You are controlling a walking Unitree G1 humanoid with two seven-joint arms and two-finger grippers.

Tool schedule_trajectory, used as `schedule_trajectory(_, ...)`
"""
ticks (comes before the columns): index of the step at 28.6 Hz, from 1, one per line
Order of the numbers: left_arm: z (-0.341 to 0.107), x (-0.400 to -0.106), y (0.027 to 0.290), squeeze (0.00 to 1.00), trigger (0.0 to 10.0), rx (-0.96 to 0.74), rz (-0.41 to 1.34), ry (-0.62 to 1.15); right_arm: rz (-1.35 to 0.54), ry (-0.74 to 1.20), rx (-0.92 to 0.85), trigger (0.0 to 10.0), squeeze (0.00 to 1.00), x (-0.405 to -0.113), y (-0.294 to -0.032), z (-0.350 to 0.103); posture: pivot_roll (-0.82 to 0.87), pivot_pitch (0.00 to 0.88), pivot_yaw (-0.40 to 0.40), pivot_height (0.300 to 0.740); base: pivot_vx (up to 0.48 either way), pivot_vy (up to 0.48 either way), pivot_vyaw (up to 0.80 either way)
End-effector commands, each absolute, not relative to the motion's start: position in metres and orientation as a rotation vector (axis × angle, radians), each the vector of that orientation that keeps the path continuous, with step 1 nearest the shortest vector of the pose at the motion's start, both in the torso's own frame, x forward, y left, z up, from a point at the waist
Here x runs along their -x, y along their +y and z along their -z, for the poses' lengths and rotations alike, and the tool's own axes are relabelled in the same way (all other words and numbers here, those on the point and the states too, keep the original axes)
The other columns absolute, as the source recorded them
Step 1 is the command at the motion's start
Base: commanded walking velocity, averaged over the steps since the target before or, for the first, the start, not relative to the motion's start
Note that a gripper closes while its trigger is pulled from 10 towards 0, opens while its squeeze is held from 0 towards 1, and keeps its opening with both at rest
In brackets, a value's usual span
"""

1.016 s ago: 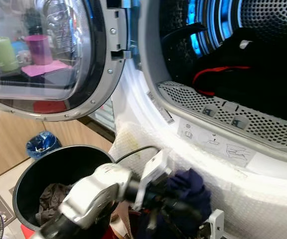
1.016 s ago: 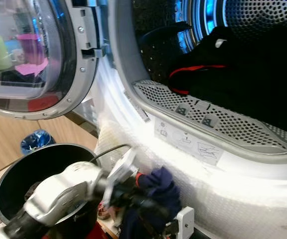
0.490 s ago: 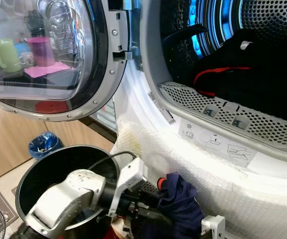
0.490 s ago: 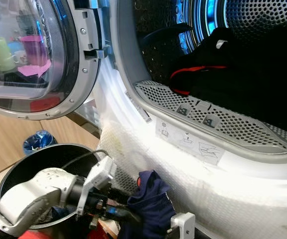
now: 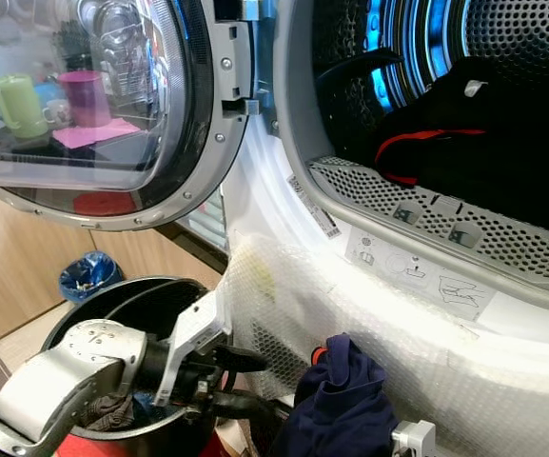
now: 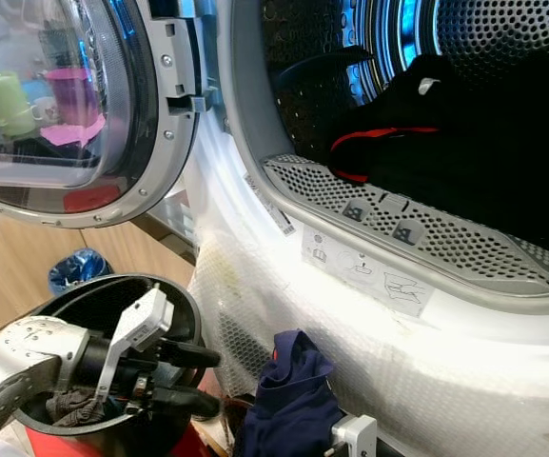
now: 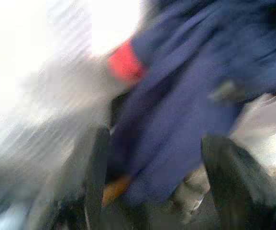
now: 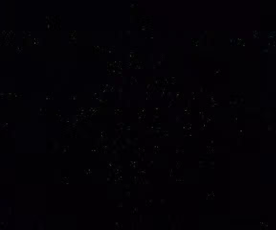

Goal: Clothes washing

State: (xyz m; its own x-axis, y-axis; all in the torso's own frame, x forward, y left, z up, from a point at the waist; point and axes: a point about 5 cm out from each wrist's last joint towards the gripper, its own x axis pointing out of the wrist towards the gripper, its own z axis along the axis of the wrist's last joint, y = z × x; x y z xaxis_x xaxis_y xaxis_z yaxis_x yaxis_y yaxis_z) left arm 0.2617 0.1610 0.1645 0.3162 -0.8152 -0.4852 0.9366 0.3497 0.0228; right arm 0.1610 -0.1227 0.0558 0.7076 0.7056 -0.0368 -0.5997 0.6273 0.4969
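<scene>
Left wrist view, blurry: left hand (image 5: 241, 381) fingers spread, seemingly empty, facing navy garment (image 5: 341, 409), soft and limp; pinch a bunched fold near its top

L wrist view blurred — navy garment (image 7: 185, 110) smeared; R wrist view black.

Washer opening (image 5: 426, 114) wide open, door (image 5: 93, 105) swung aside, navy garment (image 5: 341, 405) below the rim
</scene>
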Motion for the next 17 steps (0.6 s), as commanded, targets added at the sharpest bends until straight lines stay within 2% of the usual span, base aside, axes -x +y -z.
schedule_trajectory(1, -0.152, -0.273, 0.173, 1.00, 10.0, -0.395, 1.043, 0.452, -0.790, 0.185, -0.477, 0.0, 0.00, -0.162, -0.122, -0.068, 0.21, 0.023, -0.016, 0.740, 0.000, 0.000, 0.00)
schedule_trajectory(5, -0.125, -0.296, 0.190, 1.00, 10.0, -0.421, 0.736, 0.457, -0.826, 0.191, -0.470, 0.0, 0.00, -0.155, -0.123, -0.073, 0.20, 0.026, -0.018, 0.740, 0.000, 0.000, 0.00)
schedule_trajectory(8, -0.122, -0.304, 0.197, 1.00, 10.0, -0.431, 0.622, 0.424, -0.850, 0.192, -0.475, 0.0, 0.00, -0.150, -0.122, -0.075, 0.20, 0.026, -0.018, 0.740, 0.000, 0.000, 0.00)
schedule_trajectory(10, -0.121, -0.317, 0.206, 1.00, 10.0, -0.411, 0.441, 0.344, -0.898, 0.202, -0.463, 0.0, 0.00, -0.141, -0.120, -0.080, 0.20, 0.024, -0.019, 0.740, 0.000, 0.000, 0.00)
schedule_trajectory(11, -0.121, -0.319, 0.208, 0.47, 10.0, -0.410, 0.407, 0.328, -0.926, 0.200, -0.458, 0.0, 0.00, -0.137, -0.118, -0.084, 0.19, 0.020, -0.019, 0.740, 0.000, 0.000, 0.00)
schedule_trajectory(12, -0.120, -0.320, 0.210, 0.47, 10.0, -0.406, 0.389, 0.323, -0.945, 0.198, -0.457, 0.0, 0.00, -0.135, -0.117, -0.087, 0.19, 0.020, -0.019, 0.740, 0.000, 0.000, 0.00)
schedule_trajectory(13, -0.119, -0.323, 0.211, 0.00, 10.0, -0.379, 0.363, 0.305, -0.973, 0.186, -0.456, 0.0, 0.00, -0.132, -0.116, -0.093, 0.19, 0.020, -0.019, 0.740, 0.000, 0.000, 0.00)
schedule_trajectory(17, -0.117, -0.328, 0.211, 0.00, 10.0, -0.332, 0.312, 0.233, -1.134, 0.077, -0.484, 0.0, 0.00, -0.122, -0.102, -0.129, 0.17, 0.007, -0.016, 0.740, 0.000, 0.000, 0.00)
